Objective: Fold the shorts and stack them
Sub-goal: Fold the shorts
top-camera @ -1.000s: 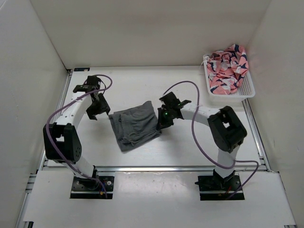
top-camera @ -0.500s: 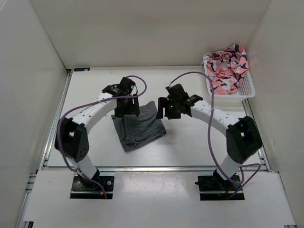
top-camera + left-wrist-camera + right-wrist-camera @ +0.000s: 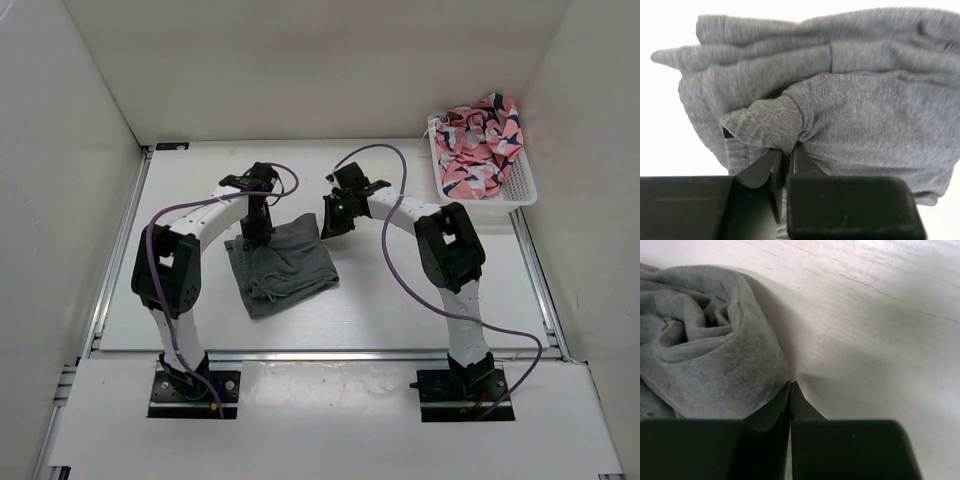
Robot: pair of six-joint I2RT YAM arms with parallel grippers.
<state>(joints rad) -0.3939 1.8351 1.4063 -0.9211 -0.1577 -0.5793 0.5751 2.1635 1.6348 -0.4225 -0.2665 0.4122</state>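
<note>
Left claw pinches the shorts at 11 o'clock; right claw, fingers pressed together, sits beside them at 1 o'clock.

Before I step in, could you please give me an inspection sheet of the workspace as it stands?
Surface: white table, no spills seen.
Job's things: grey shorts, partly folded and rumpled, lying mid-table between the arms.
Clutter: white basket at the far right corner, holding pink patterned cloth.
Grippers: left gripper shut on a fold of the shorts; right gripper shut, tips at the shorts' edge, and it nips no cloth.
Cables: left purple cable and right purple cable loop along the arms; no snag seen.
Surroundings: white walls on three sides; nothing else seen.
</note>
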